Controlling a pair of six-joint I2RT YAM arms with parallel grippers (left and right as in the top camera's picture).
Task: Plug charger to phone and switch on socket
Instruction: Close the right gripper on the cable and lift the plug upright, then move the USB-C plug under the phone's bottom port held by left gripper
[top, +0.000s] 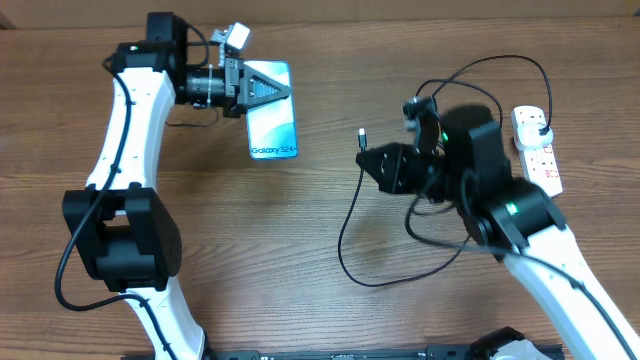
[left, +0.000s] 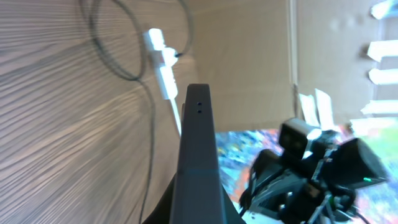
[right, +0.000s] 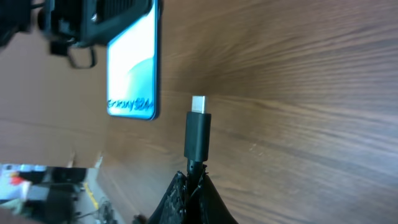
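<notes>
Your right tool (top: 366, 153) is clenched on the charger (top: 342, 240) just behind its connector (right: 199, 132). The connector's silver tip stands clear of the fingers and points away from you along the worktop (top: 270, 260). Your left tool (top: 262, 92) is clamped on the phone (top: 273, 128) at its far end, screen up, which leaves the near short edge with the Galaxy lettering free. The move turns on one relation: the phone lies to the left of the connector, near but apart. Its long axis runs almost parallel to the connector's, so the tip sits beside that near edge rather than facing it. Both arms close the gap. I judge you need to bring the tip round to your side of that short edge and line it up with the phone's length before pushing in. No port shows in any view. The power strip (top: 538, 150) lies well off to the right, beyond the right arm, with the charger's white plug apparently in it.
</notes>
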